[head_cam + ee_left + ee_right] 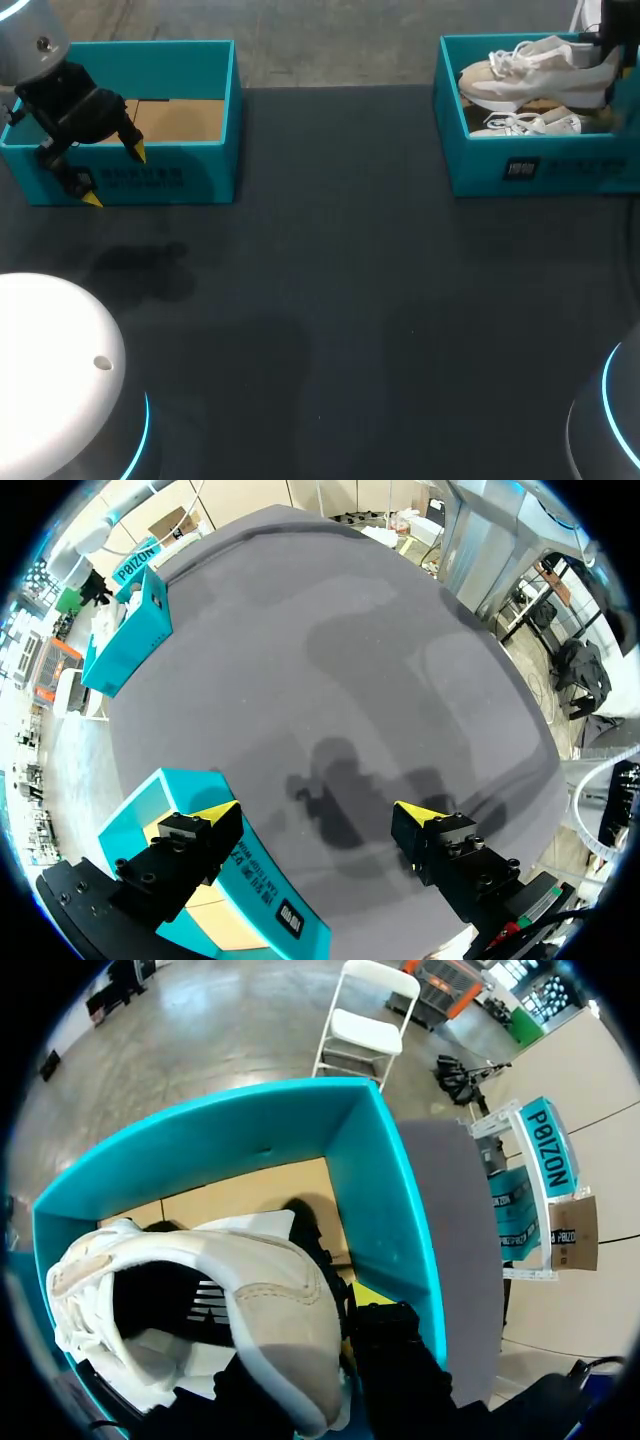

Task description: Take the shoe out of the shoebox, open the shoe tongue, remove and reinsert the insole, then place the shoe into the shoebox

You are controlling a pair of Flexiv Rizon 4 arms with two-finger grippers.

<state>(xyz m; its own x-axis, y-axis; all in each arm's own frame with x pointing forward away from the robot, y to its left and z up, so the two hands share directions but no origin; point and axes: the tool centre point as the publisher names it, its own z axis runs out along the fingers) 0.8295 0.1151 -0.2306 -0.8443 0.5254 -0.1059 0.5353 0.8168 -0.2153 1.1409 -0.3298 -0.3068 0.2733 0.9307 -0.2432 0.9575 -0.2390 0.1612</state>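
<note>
At the far right corner of the desk [350, 300], the right pincer [322, 1362] is closed on the heel of the beige shoe [535, 75]. One finger sits inside the collar and the other against the outside of the heel. The shoe hangs inside the teal shoebox [470, 170], toe towards the box's left wall. It appears to be held off the cardboard floor, above a second shoe [525, 125] lying lower in the same box. So the task looks to be at its last step, placing the shoe into the shoebox.

Across the desk, the left pincer [318, 815] hovers with its yellow tips spread wide and nothing between them. One finger is over the front wall of an empty teal box [180, 180] and the other over bare desk.

The hold is the weak point. It grips only the soft heel rim, with the rest of the shoe hanging out beyond the fingers. The shoe could therefore tip toe-down or slide out of the grip as it is lowered. A sagging toe or the loose white laces could snag the box wall or the second shoe, dragging the light box along or shifting the other shoe too. Lowering it at a slant would cause this.
</note>
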